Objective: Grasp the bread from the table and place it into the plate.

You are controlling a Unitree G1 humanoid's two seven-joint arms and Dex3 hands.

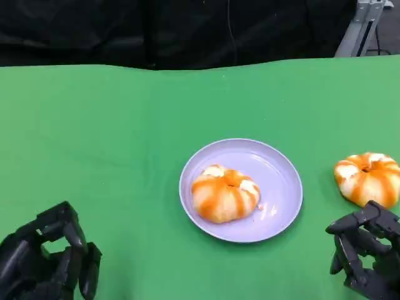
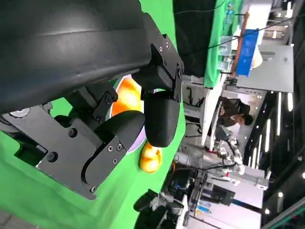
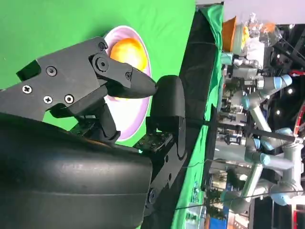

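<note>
A lilac plate point(image 1: 275, 174) sits mid-table with one orange-and-white striped bread point(image 1: 225, 194) lying in its left half. A second striped bread point(image 1: 369, 178) rests on the green cloth to the plate's right. My right hand point(image 1: 367, 251) hovers just in front of that second bread, apart from it, fingertips nearly together and empty. Low at the front left is my left hand point(image 1: 51, 261), also empty and far from the plate. The left wrist view shows the plated bread point(image 2: 127, 98) past the fingers point(image 2: 161, 119) and the loose bread point(image 2: 150, 160) beyond. The right wrist view shows the plate point(image 3: 127, 113) and its bread point(image 3: 128, 52).
The green cloth point(image 1: 112, 144) covers the whole table, with a black curtain along its far edge. A metal stand point(image 1: 364, 22) rises at the back right. Other robot arms point(image 3: 259, 119) and a person point(image 2: 236, 112) stand beyond the table.
</note>
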